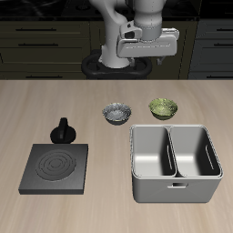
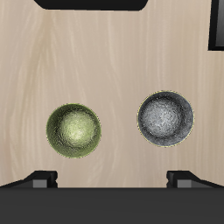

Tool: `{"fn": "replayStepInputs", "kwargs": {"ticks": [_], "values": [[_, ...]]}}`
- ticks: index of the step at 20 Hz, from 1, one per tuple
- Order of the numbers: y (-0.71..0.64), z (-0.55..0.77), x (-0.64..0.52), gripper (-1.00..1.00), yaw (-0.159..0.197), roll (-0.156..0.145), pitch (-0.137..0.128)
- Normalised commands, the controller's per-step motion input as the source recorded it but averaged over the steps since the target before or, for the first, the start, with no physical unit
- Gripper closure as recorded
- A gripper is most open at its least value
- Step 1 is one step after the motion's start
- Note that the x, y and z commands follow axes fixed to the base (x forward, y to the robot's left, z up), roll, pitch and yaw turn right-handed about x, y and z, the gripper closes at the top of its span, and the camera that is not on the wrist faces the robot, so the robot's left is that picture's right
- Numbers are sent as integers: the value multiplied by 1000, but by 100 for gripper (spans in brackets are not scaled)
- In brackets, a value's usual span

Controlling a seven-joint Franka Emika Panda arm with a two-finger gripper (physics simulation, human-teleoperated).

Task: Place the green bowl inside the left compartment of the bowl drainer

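The green bowl (image 1: 163, 109) (image 2: 74, 131) sits upright on the wooden table, just behind the bowl drainer (image 1: 134, 166). The drainer is a grey metal tub split by a middle wall into two bins, and both bins hold nothing. My gripper (image 1: 147, 53) (image 2: 112, 179) hangs high above the table, farther back than the bowl, and points down. It is open, its fingertips (image 2: 39, 179) are spread wide, and nothing is between them. In the wrist view the green bowl lies well below the gripper, closer to one fingertip than to the other.
A grey-and-white patterned bowl (image 1: 116, 113) (image 2: 166, 118) stands beside the green bowl, a short gap apart. A flat black burner plate (image 1: 56, 168) lies near the table's front edge. A small black control knob stands just behind it.
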Motion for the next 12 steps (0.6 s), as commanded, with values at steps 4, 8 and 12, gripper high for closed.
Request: {"fn": "replayStepInputs", "kwargs": {"ticks": [4, 8, 12], "values": [[471, -96, 37, -100, -1, 43, 12], [534, -45, 7, -100, 3, 55, 10], [150, -25, 57, -100, 22, -27, -24]]}}
